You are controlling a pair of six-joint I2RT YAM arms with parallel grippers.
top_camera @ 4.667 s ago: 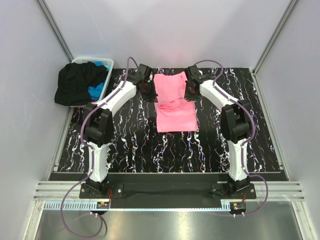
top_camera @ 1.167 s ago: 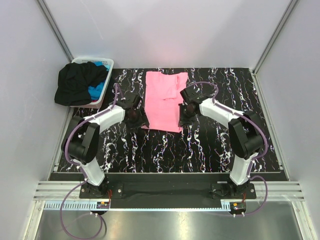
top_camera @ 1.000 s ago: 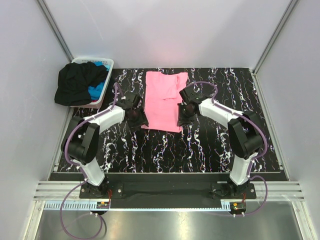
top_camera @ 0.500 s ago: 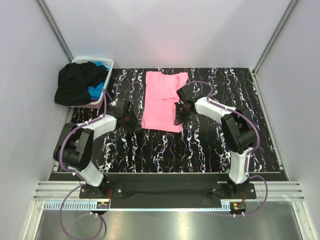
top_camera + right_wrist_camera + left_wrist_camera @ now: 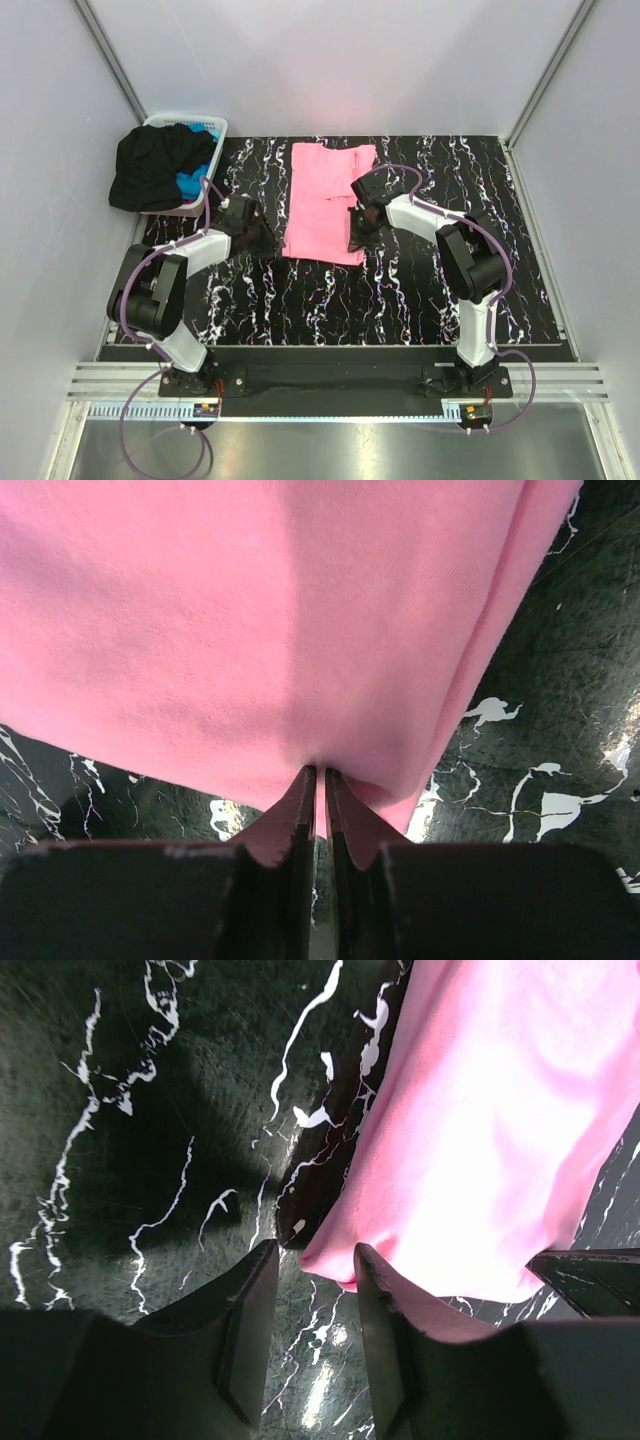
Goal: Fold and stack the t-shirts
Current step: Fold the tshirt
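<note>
The pink t-shirt (image 5: 326, 200) lies folded flat at the middle of the table. My right gripper (image 5: 357, 238) is shut on its near right edge, and the right wrist view shows pink cloth (image 5: 300, 630) pinched between the right gripper's (image 5: 320, 772) jaws. My left gripper (image 5: 260, 238) is open and empty beside the shirt's near left corner; in the left wrist view the corner (image 5: 330, 1260) lies just ahead of the left gripper (image 5: 315, 1252). The black t-shirt (image 5: 152, 167) and the blue t-shirt (image 5: 190, 184) are heaped in the basket.
The white slotted basket (image 5: 216, 126) stands at the back left corner of the black marbled table (image 5: 420, 290). White walls close in the back and both sides.
Both grippers came from the shirt's far end to its near edge, and the shirt now lies slightly farther left. In the last second the left gripper drew off slightly left, and its arm swung left.
</note>
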